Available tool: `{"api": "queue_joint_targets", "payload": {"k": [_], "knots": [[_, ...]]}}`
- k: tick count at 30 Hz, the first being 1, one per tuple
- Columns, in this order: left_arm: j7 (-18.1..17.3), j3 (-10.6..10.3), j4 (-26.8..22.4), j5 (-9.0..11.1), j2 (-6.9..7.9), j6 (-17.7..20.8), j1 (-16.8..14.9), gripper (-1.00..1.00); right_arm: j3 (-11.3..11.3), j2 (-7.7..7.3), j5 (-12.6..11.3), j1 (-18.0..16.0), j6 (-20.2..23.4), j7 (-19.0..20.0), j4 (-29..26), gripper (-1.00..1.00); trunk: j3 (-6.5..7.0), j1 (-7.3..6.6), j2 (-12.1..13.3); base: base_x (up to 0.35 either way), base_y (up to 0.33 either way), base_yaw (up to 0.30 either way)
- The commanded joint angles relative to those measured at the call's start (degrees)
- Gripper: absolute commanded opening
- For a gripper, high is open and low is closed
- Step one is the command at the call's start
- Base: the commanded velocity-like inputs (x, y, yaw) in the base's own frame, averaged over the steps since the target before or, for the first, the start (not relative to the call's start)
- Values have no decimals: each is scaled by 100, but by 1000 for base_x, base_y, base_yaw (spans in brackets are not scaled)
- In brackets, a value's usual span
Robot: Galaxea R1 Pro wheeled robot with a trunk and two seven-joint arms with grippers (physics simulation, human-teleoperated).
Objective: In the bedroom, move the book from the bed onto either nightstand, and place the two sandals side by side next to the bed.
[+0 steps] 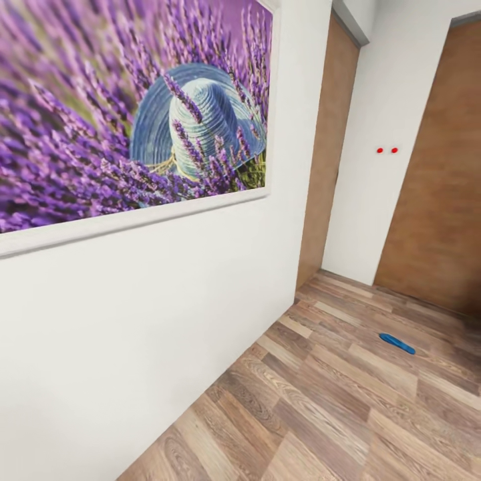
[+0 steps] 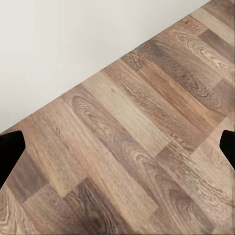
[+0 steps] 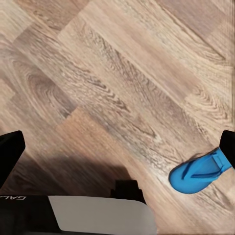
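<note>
A big framed picture [image 1: 133, 113] hangs on the white wall [image 1: 167, 321] at about ten o'clock in the head view: purple lavender spikes around a pale blue woven straw hat, set in a plain white frame. The wall is smooth and matte. Below it, from six round to three o'clock, runs the floor [image 1: 334, 401] of long wood planks in mixed brown and grey-brown tones with a strong swirling grain.

At one and three o'clock stand two flat brown wooden panels [image 1: 437, 187] with a white wall strip between them, and two small round red dots [image 1: 387, 150] sit side by side on that strip.

One sandal [image 1: 397, 343] lies flat on the planks at about four o'clock, well away from the wall: bright blue, narrow and elongated with rounded ends. In the right wrist view a blue sandal [image 3: 200, 171] with a rounded toe and straps rests on the floor, near one dark finger of the right gripper [image 3: 117, 152], whose fingers stand wide apart with nothing between them. The left gripper [image 2: 117, 147] is likewise spread apart over bare planks beside the white wall.
</note>
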Motion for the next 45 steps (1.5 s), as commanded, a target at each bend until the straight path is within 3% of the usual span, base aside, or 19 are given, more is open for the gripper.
{"api": "queue_joint_targets", "payload": {"k": [1,45], "knots": [[-4,3,0,52,-2,-13,-1,100,6,-2,0,-5,-20,-1,6,100,-6,0,-3,0,0,-283],[-7,1,1,52,-2,-13,-1,100,6,-1,0,-5,-18,-1,6,100,-6,0,-3,0,0,-283]]}}
